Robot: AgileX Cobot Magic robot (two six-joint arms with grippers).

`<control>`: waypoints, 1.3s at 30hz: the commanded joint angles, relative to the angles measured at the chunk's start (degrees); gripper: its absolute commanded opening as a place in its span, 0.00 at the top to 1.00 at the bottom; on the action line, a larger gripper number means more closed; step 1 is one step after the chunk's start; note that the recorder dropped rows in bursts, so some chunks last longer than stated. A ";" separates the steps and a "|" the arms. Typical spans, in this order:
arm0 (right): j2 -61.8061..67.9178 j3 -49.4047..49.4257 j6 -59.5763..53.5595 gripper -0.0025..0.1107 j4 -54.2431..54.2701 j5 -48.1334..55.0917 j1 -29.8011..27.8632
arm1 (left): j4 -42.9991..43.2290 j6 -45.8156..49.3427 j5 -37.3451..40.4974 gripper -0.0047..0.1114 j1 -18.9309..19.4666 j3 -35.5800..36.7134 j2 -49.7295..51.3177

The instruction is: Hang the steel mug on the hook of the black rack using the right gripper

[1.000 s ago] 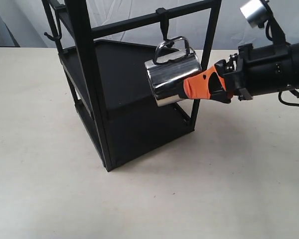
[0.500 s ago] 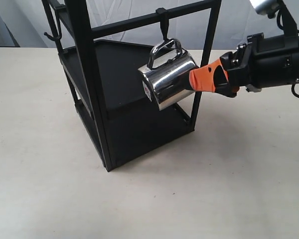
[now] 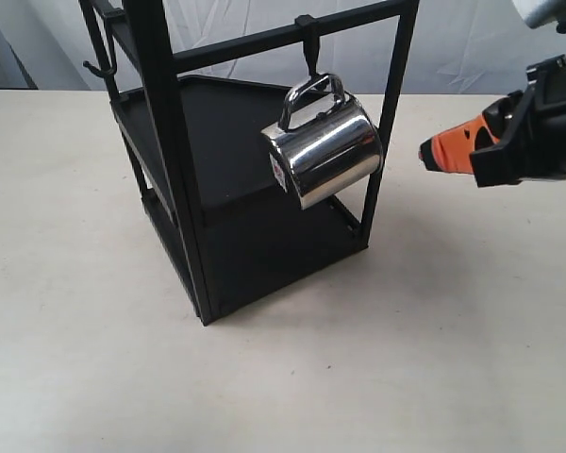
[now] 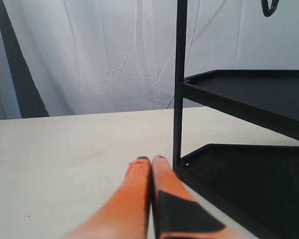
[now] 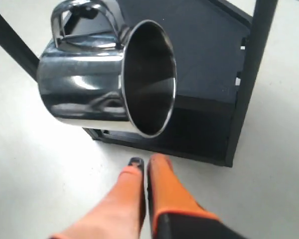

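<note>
The shiny cylindrical steel mug (image 3: 325,153) is hanging tilted from the small black hook (image 3: 307,47) while the orange-fingered right gripper (image 3: 426,155), fingers pressed together and empty, is hovering beside it.

tall matte black metal rack (image 3: 170,160): top cut off by frame edge | bulky black right arm (image 3: 547,132): cropped at right edge

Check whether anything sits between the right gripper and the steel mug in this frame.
Nothing visible does. The right gripper is off to the side of the steel mug, apart from it with only open air between. The mug's handle is on the hook.
</note>
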 commanded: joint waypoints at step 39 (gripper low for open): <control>-66.19 45.76 20.82 0.98 -12.98 -39.47 -3.18 | 0.00 -0.14 -0.31 0.95 -0.29 0.02 -0.27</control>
